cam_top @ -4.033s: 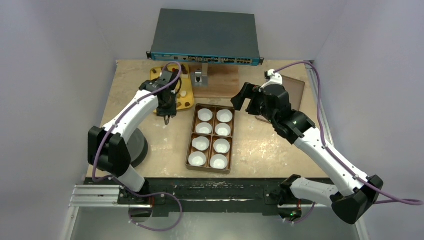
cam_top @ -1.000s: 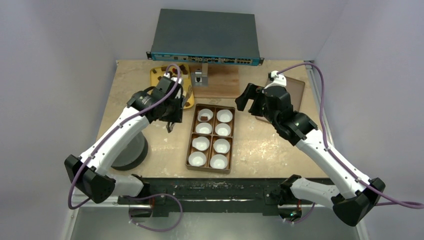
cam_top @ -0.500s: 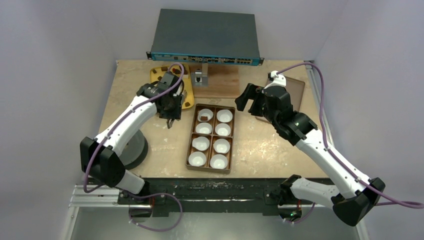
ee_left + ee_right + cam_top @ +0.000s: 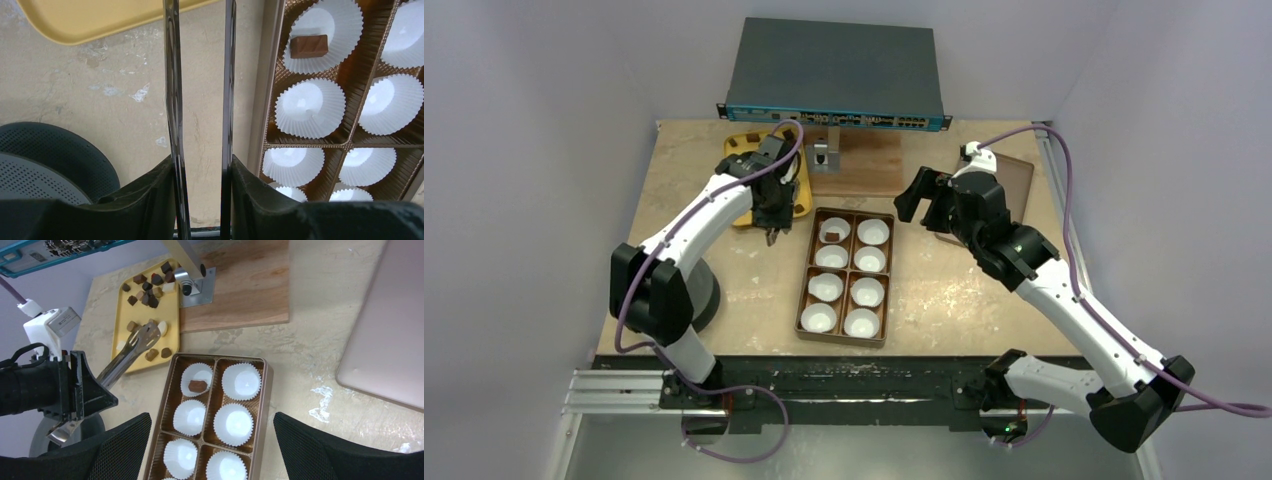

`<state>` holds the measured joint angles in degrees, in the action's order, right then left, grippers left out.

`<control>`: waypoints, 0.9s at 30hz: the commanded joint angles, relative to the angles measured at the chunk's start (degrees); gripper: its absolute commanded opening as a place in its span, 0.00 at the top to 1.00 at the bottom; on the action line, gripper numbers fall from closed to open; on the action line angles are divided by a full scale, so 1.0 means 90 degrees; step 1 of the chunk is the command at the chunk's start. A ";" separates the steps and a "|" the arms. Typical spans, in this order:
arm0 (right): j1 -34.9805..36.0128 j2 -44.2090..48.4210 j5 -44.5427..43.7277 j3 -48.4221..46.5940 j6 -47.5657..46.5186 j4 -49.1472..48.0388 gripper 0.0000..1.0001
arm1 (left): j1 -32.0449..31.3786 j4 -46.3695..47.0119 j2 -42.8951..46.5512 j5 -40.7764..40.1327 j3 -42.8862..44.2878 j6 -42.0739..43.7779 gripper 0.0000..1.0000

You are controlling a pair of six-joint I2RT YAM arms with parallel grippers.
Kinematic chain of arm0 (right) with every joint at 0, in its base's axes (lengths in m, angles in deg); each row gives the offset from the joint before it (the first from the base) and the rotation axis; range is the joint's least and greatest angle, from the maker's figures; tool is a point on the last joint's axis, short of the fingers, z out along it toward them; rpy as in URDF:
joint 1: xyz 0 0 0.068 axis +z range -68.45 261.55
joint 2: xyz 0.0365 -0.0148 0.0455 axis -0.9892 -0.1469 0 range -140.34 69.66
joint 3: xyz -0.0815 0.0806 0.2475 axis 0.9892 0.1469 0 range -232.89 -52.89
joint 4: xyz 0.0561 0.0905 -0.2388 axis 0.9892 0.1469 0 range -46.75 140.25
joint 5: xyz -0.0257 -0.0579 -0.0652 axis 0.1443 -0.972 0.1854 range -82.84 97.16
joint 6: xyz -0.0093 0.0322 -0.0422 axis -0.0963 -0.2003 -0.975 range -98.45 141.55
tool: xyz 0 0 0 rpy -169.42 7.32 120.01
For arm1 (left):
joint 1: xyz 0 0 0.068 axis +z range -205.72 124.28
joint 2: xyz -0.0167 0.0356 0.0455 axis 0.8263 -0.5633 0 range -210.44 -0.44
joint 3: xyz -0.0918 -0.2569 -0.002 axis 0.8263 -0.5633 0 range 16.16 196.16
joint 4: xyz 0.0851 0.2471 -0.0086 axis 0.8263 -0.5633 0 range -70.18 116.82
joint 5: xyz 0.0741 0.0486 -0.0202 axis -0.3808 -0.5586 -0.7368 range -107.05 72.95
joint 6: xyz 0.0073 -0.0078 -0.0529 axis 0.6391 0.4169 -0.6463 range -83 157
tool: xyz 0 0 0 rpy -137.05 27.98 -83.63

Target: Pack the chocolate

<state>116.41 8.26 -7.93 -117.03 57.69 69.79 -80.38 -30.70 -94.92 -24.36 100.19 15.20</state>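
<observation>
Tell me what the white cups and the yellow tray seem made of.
White cups: probably thin paper, matte, judging by the pleated walls. Yellow tray: likely plastic, smooth and faintly glossy, with a rounded moulded rim.

Our left arm [image 4: 699, 215] reaches forward from its base, elbow folded low, wrist tipped down. The left gripper [image 4: 772, 234] holds a pair of long metal tongs, their tips pointing downward. Our right arm [image 4: 1064, 295] stretches forward and inward, with the right gripper [image 4: 921, 203] raised, jaws spread wide, gripping nothing.
</observation>
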 commanded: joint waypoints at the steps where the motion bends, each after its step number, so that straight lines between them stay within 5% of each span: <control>1: -0.0006 0.0133 -0.0045 0.0037 -0.0079 -0.0024 0.11 | 0.0136 0.0195 -0.0144 0.0017 0.0309 0.0089 0.64; 27: -0.0006 0.0129 -0.0017 0.0110 -0.0057 -0.0059 0.11 | 0.0377 0.0235 -0.0905 0.0095 0.0721 0.0253 0.65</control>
<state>116.41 8.30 -7.93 -116.29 57.56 69.81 -77.43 -29.61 -102.42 -23.31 103.86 16.66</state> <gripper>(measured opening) 0.888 0.359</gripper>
